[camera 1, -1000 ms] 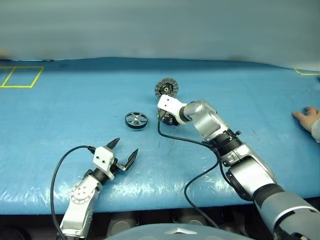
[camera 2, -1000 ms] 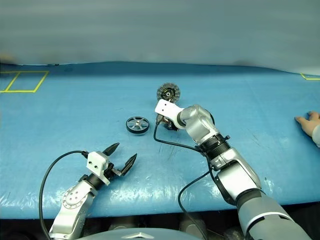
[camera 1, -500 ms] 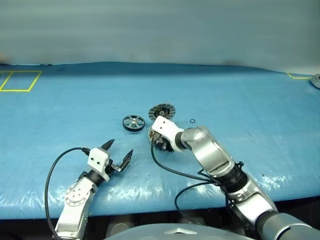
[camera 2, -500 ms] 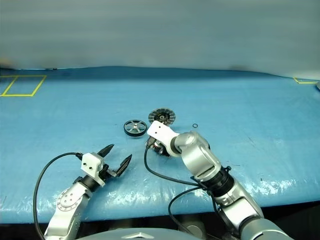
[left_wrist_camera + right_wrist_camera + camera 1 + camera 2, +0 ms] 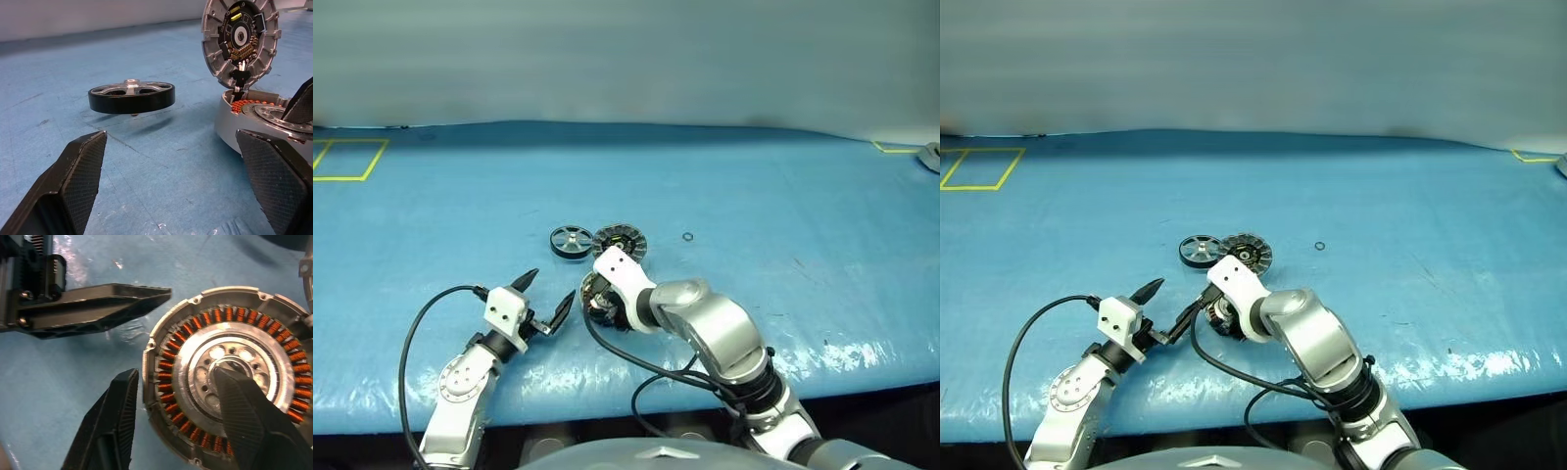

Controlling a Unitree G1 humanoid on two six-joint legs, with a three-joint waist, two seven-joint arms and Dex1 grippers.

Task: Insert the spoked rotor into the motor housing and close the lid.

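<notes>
Copper windings face up in the housing [image 5: 225, 377], which sits on the blue mat [image 5: 783, 196] close to the near edge, just in front of the lid [image 5: 240, 36] and the rotor [image 5: 131, 97]. Lid stands tilted up at the housing's far rim, circuit side facing the left gripper [image 5: 546, 297]. Rotor lies flat just left of the lid, apart from the housing. Right gripper [image 5: 176, 396] straddles the housing wall: one finger over the silver hub, the other outside the rim on the mat; jaws parted, can't tell if they actually pinch the wall. Left gripper hangs level just left of the housing, jaws wide, nothing in them; one fingertip is nearly at the rim. Small ring [image 5: 688, 236] lies on the mat right of the lid.
</notes>
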